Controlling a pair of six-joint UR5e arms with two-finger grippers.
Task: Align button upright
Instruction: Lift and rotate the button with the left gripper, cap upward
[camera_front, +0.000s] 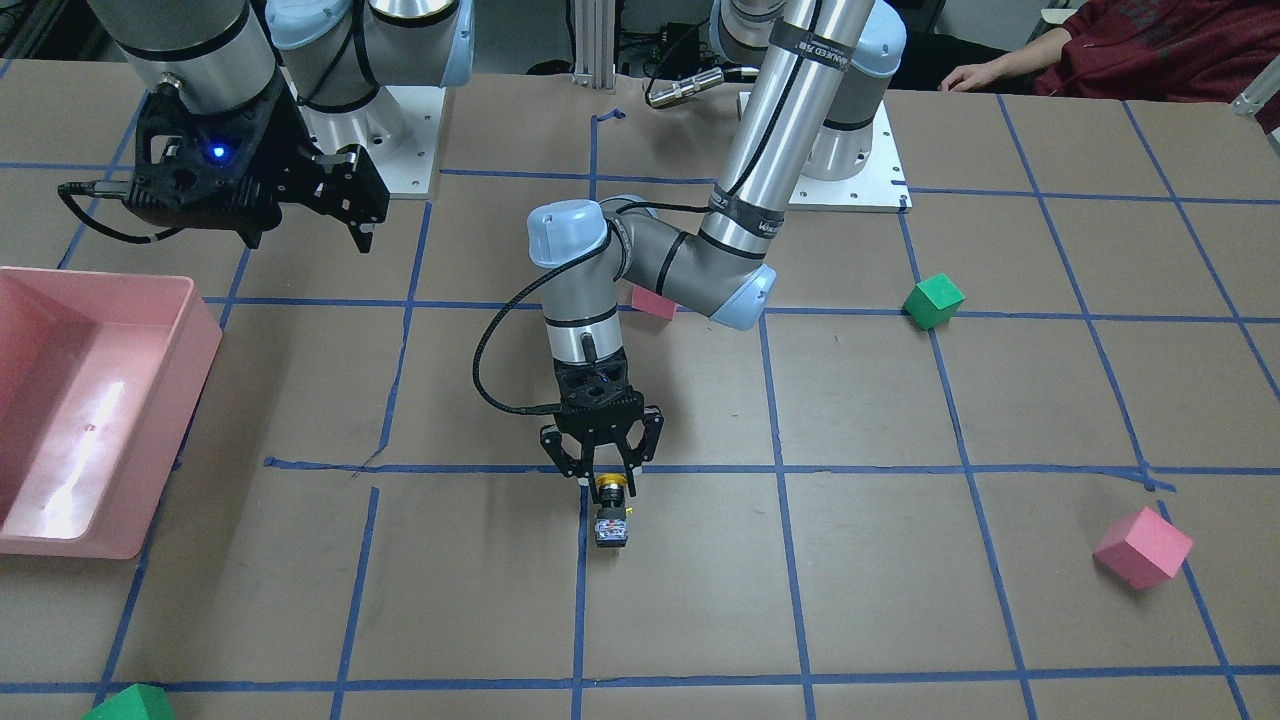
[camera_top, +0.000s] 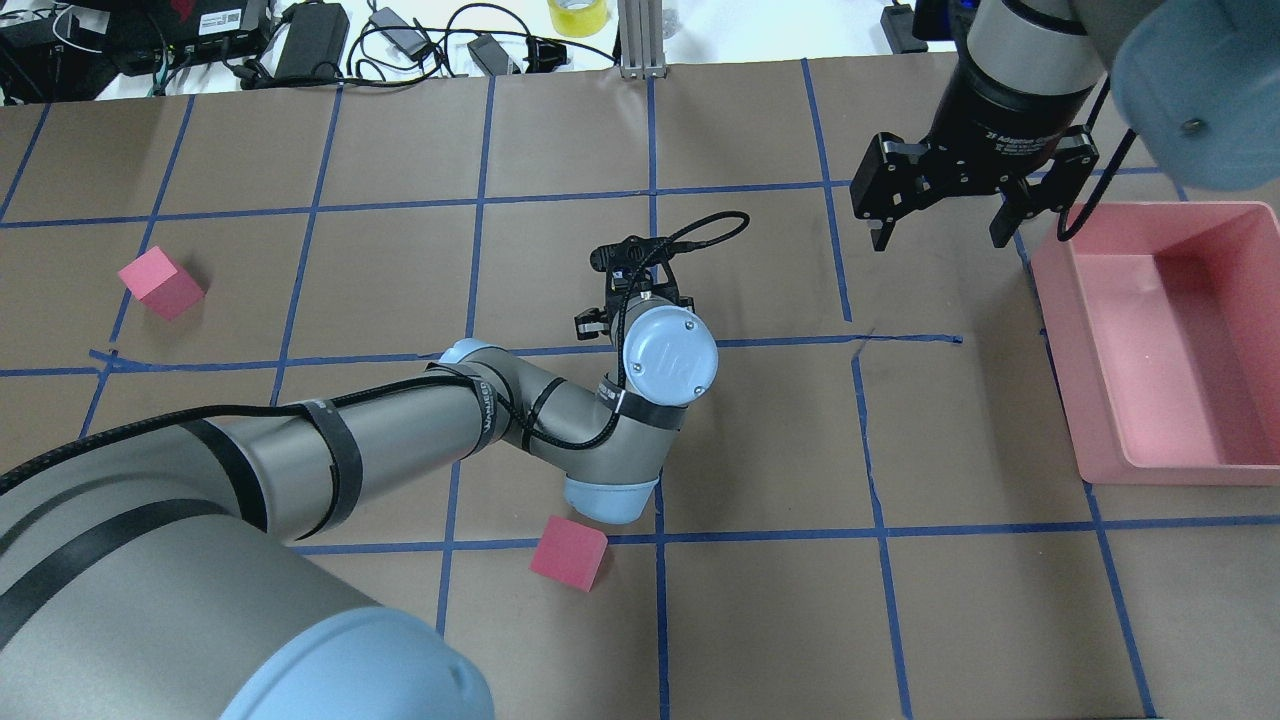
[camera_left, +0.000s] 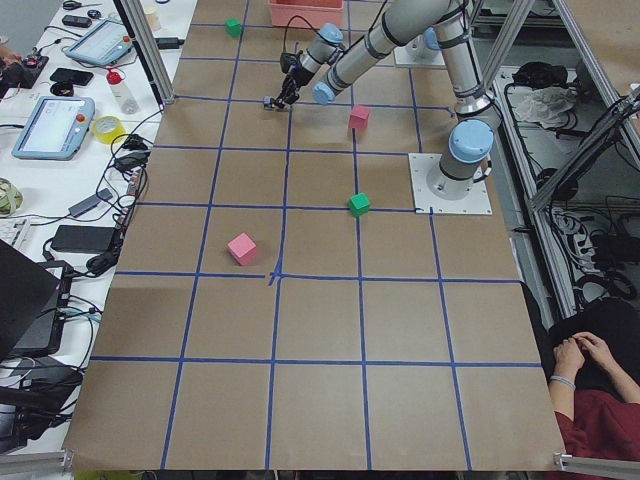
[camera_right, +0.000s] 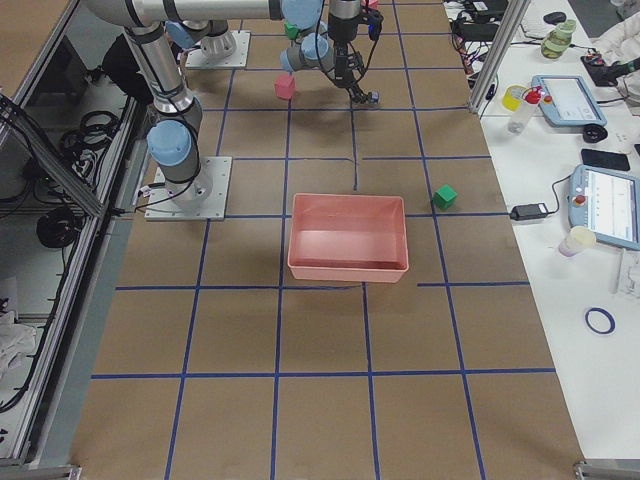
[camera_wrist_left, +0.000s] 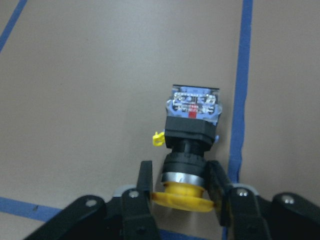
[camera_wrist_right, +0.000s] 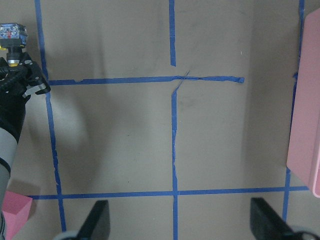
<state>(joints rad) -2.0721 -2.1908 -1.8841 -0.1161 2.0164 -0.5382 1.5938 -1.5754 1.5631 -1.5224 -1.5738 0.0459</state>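
Observation:
The button (camera_front: 611, 512) lies on its side on the brown paper, beside a blue tape line near the table's middle. Its yellow cap points toward the robot and its silvery-blue contact block points away. My left gripper (camera_front: 604, 480) reaches down over it. In the left wrist view my left gripper (camera_wrist_left: 180, 171) has its fingers pressed on both sides of the button (camera_wrist_left: 192, 135), on the yellow cap. My right gripper (camera_top: 945, 235) hangs open and empty above the table beside the pink tray. The right wrist view shows the button (camera_wrist_right: 11, 37) at its top left corner.
A pink tray (camera_top: 1060, 350) stands at the table's right end. One pink cube (camera_top: 568, 552) lies under my left elbow and another (camera_front: 1142, 547) at the left end. Green cubes (camera_front: 933, 300) (camera_front: 130, 705) lie further out. A person's hand (camera_front: 975, 75) rests behind the left base.

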